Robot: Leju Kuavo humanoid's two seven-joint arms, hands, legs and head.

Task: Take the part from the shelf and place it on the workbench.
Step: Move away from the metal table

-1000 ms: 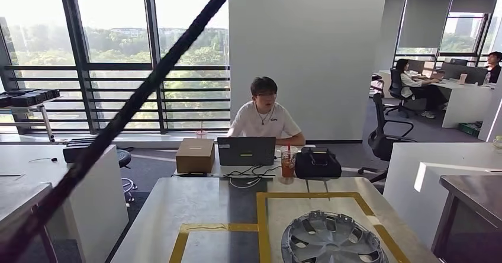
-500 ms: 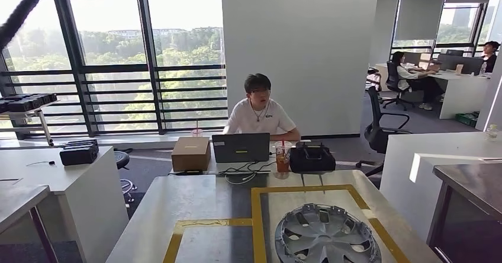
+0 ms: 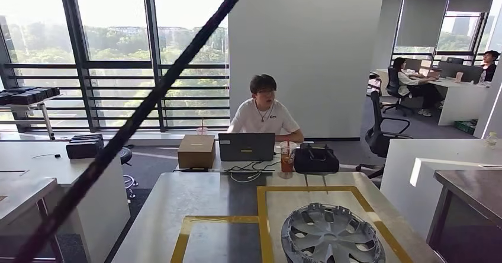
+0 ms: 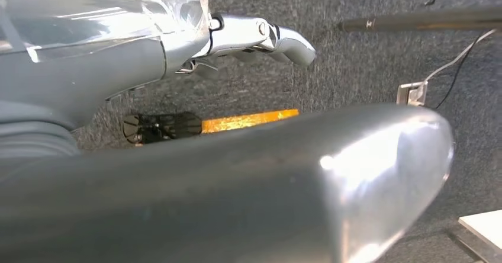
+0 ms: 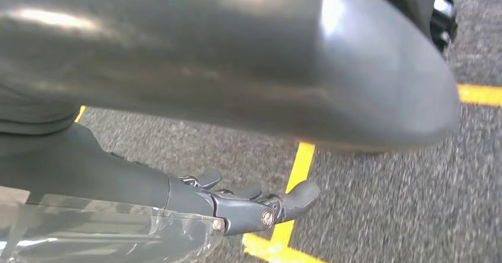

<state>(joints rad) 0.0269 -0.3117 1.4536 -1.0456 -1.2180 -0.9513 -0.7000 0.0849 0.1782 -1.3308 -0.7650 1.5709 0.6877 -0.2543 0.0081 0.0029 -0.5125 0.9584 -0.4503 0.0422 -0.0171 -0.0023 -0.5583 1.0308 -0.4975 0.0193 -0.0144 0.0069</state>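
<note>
A silver wheel cover (image 3: 329, 234), the part, lies flat on the grey workbench (image 3: 195, 198), inside a yellow tape rectangle (image 3: 261, 215) at the near right. Both arms hang down over the carpet. In the left wrist view my left hand (image 4: 248, 35) has its fingers stretched out and holds nothing. In the right wrist view my right hand (image 5: 248, 207) also has its fingers extended, with nothing in them, above yellow floor tape (image 5: 296, 174).
A person (image 3: 264, 112) sits behind the bench at a laptop (image 3: 246, 147). Beside it are a cardboard box (image 3: 196, 151), a drink cup (image 3: 287, 157) and a black bag (image 3: 316, 159). White desks (image 3: 65, 174) flank both sides. A black cable (image 3: 136, 118) crosses the view diagonally.
The camera has swayed, so the whole scene shifted and came back. The black cable crosses the view again. The wheel cover lies where it was on the bench.
</note>
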